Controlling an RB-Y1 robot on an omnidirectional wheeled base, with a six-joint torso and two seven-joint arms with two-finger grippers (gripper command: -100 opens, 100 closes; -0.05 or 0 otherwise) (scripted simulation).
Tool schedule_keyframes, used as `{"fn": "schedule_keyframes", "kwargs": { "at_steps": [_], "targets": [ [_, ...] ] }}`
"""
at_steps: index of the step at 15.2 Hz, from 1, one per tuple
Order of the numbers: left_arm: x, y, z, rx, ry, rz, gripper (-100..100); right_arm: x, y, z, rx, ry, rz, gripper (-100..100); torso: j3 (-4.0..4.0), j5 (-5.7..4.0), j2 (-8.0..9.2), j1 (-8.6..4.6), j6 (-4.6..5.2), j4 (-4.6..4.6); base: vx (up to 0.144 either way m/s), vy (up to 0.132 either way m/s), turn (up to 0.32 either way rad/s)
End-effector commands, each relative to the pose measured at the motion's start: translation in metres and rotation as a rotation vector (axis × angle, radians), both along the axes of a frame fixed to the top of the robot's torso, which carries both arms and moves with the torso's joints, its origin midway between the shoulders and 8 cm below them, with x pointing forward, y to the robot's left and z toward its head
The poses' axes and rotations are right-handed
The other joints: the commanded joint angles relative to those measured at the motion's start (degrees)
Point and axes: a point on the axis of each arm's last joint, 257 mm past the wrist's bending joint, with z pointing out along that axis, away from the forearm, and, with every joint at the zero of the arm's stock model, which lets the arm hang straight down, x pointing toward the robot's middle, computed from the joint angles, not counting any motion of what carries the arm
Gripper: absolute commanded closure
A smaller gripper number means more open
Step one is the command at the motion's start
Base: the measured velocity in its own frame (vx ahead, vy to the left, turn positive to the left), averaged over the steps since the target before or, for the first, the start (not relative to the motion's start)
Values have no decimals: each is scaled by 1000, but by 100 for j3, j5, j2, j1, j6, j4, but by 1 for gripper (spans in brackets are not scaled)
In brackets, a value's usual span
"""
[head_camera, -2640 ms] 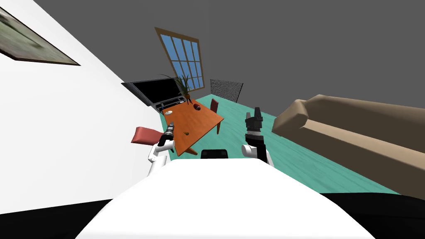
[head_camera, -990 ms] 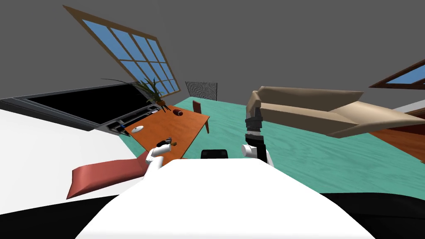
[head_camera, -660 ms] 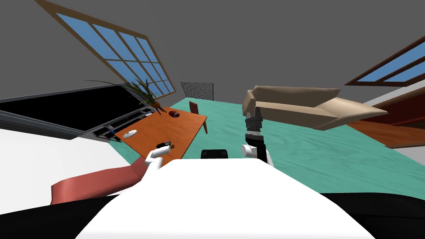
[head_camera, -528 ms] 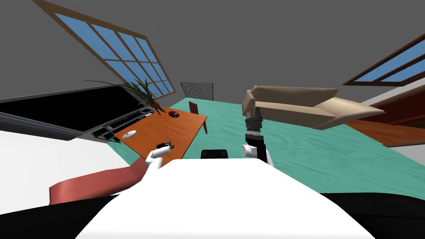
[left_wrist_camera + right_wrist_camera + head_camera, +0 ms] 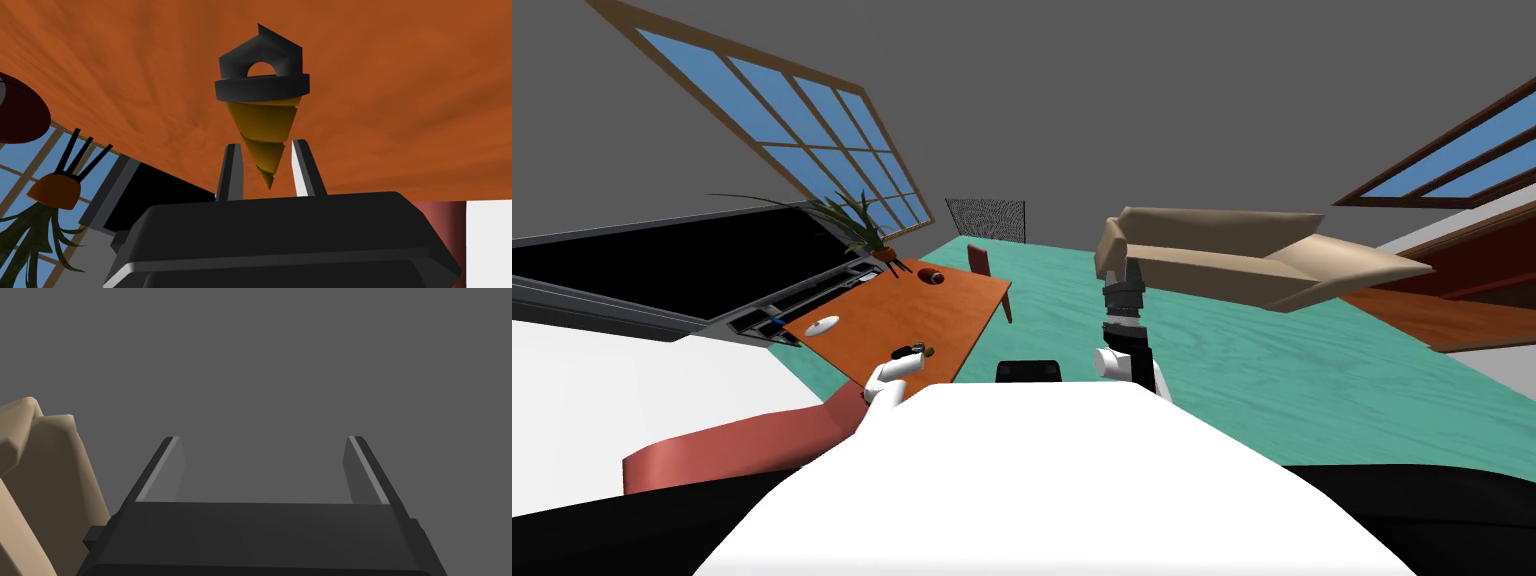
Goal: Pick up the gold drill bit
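Left gripper (image 5: 264,167) clamped on gold drill bit (image 5: 265,132) near its tip, orange table (image 5: 400,100) behind, potted plant (image 5: 52,192) off the table's far edge, right gripper (image 5: 262,468) spread wide.

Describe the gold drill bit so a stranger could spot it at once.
Find the orange table by the big window. At its near edge the left gripper holds the drill bit in its jaws: the only gold spiral cone, with a dark grey collar.

My left gripper (image 5: 265,145) and right gripper (image 5: 263,438) are each a dark box with two thin, light grey blades; my forearms (image 5: 884,382) are white, dark-jointed.
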Motion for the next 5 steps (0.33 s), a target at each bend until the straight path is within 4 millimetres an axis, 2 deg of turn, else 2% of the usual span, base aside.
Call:
{"fn": "schedule_keyframes", "kwargs": {
  "at_steps": [1, 4, 5],
  "targets": [
    [0, 0, 0, 0, 0, 0, 100, 0, 0, 0, 0, 0, 0, 0, 0, 0, 0, 0, 0, 0, 0, 0, 0],
    [4, -1, 10, -4, 2, -8, 100, 0, 0, 0, 0, 0, 0, 0, 4, -4, 8, -15, -3, 1, -18, -38, 35],
    [4, 0, 8, -1, -2, -6, 100, 0, 0, 0, 0, 0, 0, 0, 6, -5, 12, -22, -4, 1, -16, -33, 17]
  ]
}}
